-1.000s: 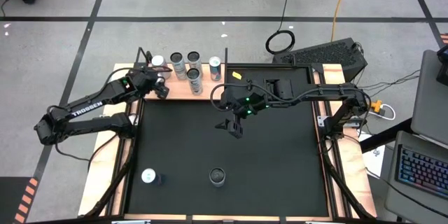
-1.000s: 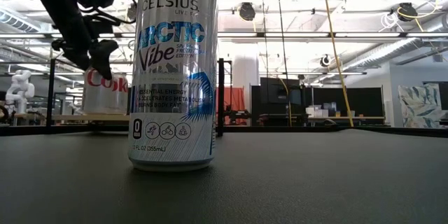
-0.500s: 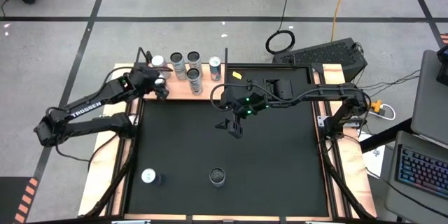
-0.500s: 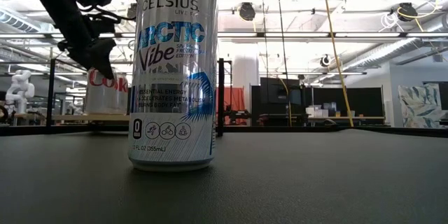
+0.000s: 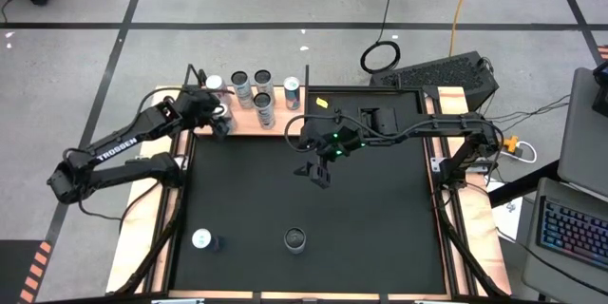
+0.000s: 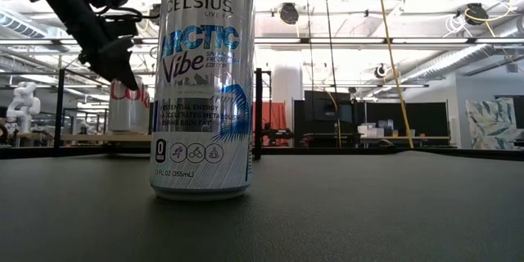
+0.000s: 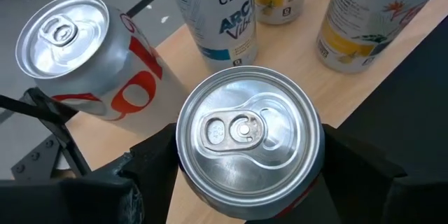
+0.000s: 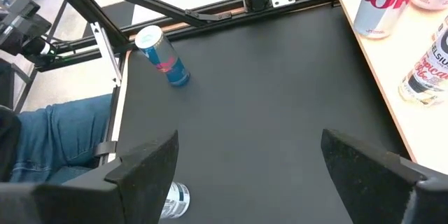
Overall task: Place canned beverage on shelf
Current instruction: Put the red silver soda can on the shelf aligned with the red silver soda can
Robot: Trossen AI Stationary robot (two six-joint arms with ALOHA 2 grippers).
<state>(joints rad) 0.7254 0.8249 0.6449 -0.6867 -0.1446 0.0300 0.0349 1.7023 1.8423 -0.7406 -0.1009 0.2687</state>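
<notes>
Carried a little farther over the shelf [image 5: 249,114] at the mat's far left, the left gripper [image 7: 245,182] clamps a can [image 7: 246,136] from above beside the cans already standing there, while the right gripper [image 5: 316,173] waits open mid-mat.

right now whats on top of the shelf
Five upright cans stand free on the shelf, among them a Celsius can and a red-and-silver cola can. A sixth can sits between the left gripper fingers; whether its base touches the board is hidden.
</notes>
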